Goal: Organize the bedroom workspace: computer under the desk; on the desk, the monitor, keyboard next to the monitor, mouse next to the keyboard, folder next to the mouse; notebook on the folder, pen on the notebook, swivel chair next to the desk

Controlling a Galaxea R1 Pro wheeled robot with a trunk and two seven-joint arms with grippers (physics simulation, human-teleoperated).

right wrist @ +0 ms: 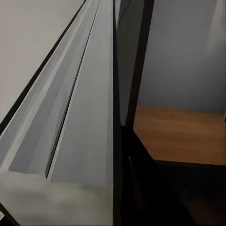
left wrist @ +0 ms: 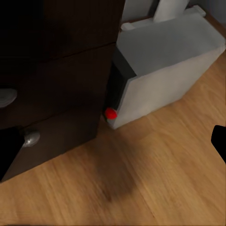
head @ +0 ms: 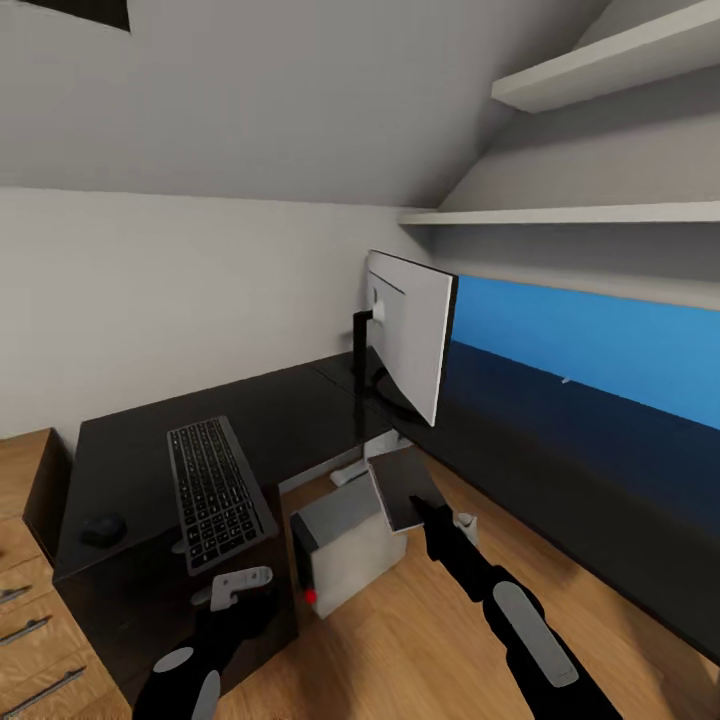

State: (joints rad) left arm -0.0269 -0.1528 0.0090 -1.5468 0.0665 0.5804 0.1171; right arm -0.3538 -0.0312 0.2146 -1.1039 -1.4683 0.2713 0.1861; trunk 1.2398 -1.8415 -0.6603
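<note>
The black desk carries the keyboard, the mouse to its left, and the monitor at the corner, pale back toward me. The light grey computer, red button on its front, stands on the floor against the desk's drawers; the left wrist view has the computer close up. My right gripper is shut on a corner of the dark grey notebook, held above the computer. My left gripper hangs open and empty before the drawers, the left gripper fingers wide apart.
A light wood chest with steel handles adjoins the desk on the left. White shelves and the blue back panel run along the right. A white desk leg stands behind the computer. Drawer knobs are near my left fingers. Wood floor lies ahead.
</note>
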